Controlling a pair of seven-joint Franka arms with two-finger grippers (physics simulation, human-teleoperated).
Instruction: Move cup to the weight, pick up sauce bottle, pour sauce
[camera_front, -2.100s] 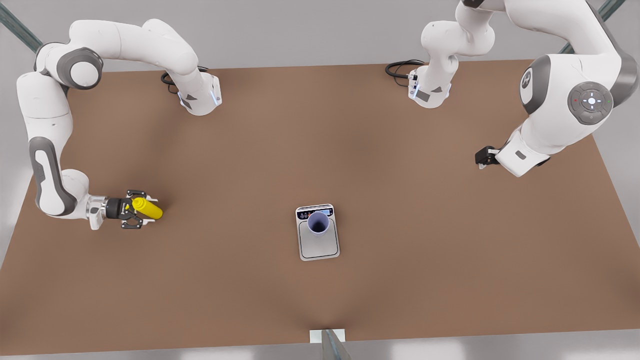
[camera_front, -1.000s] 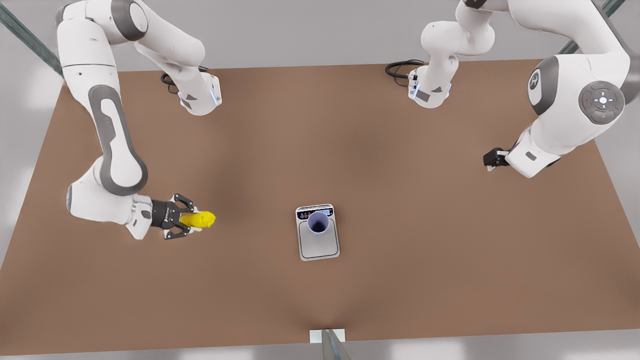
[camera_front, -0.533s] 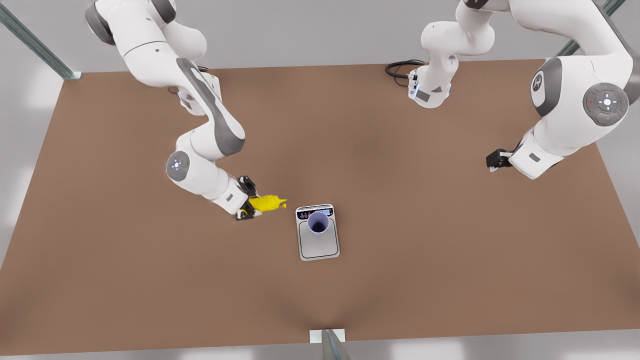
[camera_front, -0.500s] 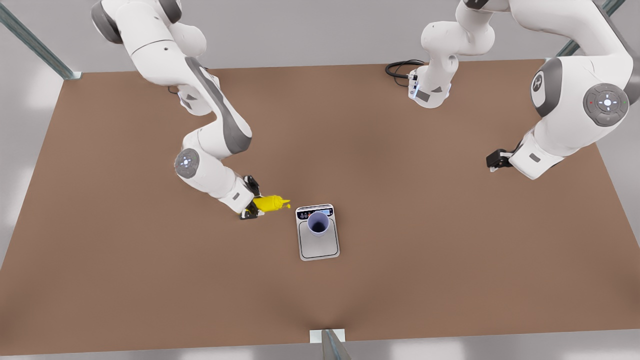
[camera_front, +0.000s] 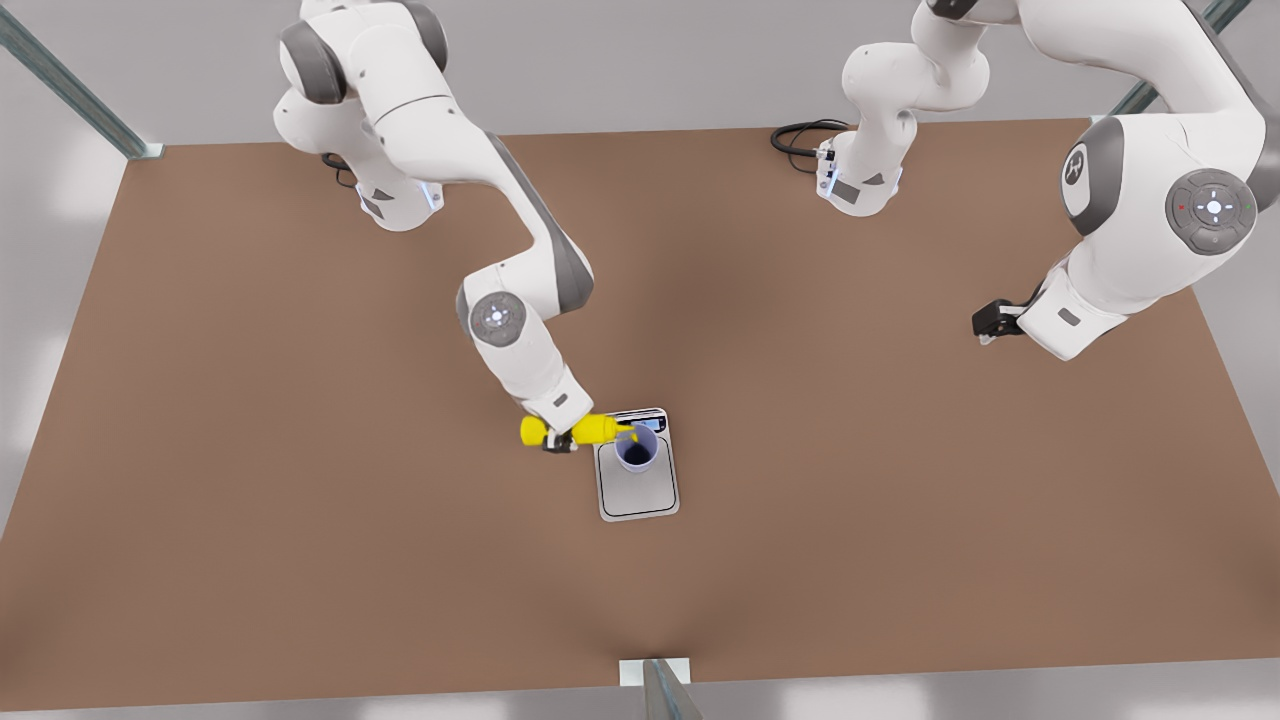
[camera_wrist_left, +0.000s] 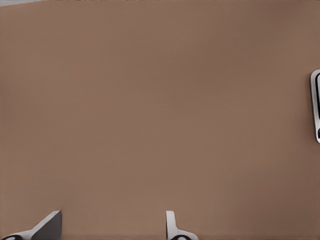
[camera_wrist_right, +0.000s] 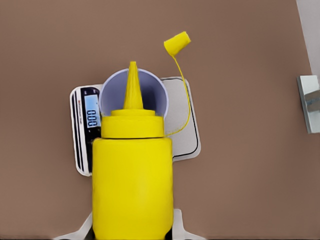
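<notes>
The pale lavender cup (camera_front: 637, 452) stands upright on the silver weight (camera_front: 640, 497), close to its display end. My right gripper (camera_front: 558, 441) is shut on the yellow sauce bottle (camera_front: 578, 430), which lies nearly level, its nozzle over the cup's rim. In the right wrist view the sauce bottle (camera_wrist_right: 132, 175) points its nozzle into the cup (camera_wrist_right: 112, 95) on the weight (camera_wrist_right: 181, 120), and a small yellow cap (camera_wrist_right: 177, 43) hangs off on a thin tether. My left gripper (camera_front: 985, 322) waits open at the front view's right, its fingertips (camera_wrist_left: 50, 227) over bare table well away from the weight.
The brown table (camera_front: 300, 550) spreads wide around the weight. Both arm bases with black cables (camera_front: 800, 135) stand at the back edge. A small metal bracket (camera_front: 655, 675) sits at the middle of the front edge.
My right gripper carried the sauce bottle from the front view's left over to the weight and brought its nozzle over the cup. The left arm has hardly moved.
</notes>
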